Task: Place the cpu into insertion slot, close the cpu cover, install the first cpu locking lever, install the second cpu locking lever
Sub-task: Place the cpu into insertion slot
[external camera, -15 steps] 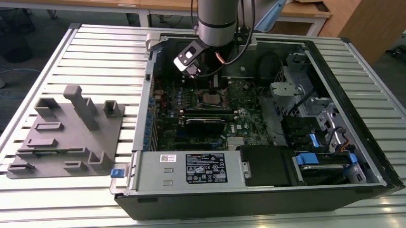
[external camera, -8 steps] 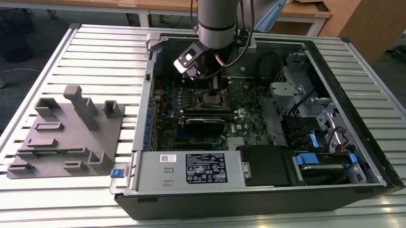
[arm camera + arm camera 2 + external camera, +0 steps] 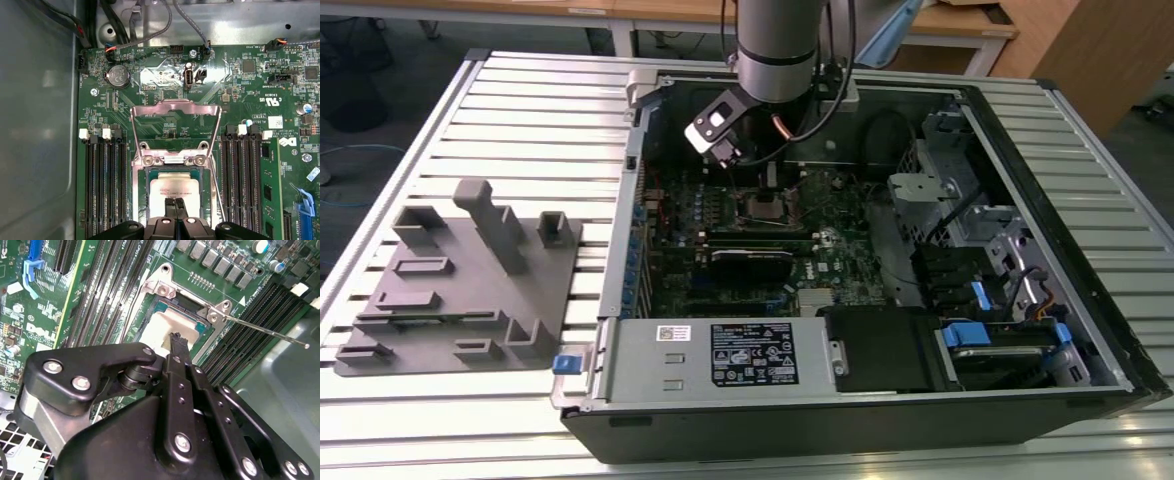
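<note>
First wrist view: cpu [image 3: 174, 186] sits flat in the insertion slot [image 3: 140, 195], cpu cover [image 3: 175, 107] swung back (likely for access), fingers [image 3: 170, 207] pressed together, empty, at its edge.

Exterior view high above computer case [image 3: 854, 425], both wrist views close over insertion slot [image 3: 141, 195] [image 3: 175, 302]

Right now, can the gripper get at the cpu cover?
Probably yes: the cpu cover lies swung open just beyond the gripper, which sits over the seated cpu, with nothing between them.
</note>
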`<state>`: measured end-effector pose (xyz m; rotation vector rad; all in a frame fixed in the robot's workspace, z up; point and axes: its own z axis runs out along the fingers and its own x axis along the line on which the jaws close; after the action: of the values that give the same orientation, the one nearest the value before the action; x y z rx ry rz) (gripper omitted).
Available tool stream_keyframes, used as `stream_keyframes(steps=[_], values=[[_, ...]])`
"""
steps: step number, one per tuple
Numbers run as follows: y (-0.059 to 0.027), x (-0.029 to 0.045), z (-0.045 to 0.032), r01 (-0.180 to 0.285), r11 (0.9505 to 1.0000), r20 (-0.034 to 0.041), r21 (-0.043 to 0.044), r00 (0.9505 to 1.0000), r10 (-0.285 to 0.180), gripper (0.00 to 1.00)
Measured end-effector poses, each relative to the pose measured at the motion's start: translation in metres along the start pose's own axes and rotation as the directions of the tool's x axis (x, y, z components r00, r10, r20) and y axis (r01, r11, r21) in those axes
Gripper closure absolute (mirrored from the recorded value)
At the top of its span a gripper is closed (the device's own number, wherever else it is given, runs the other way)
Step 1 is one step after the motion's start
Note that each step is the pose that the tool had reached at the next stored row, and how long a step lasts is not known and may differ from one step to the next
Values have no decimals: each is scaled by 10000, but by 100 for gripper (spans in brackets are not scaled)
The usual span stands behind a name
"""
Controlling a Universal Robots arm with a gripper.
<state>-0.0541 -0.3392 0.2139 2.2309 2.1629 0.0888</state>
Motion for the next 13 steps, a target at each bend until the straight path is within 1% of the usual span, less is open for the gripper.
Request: stream_keyframes(steps=[3,13], values=[[1,0,3,1,10000,-2,6,10000,-1,89],[28,0,72,0,10000,-1,6,10000,0,89]])
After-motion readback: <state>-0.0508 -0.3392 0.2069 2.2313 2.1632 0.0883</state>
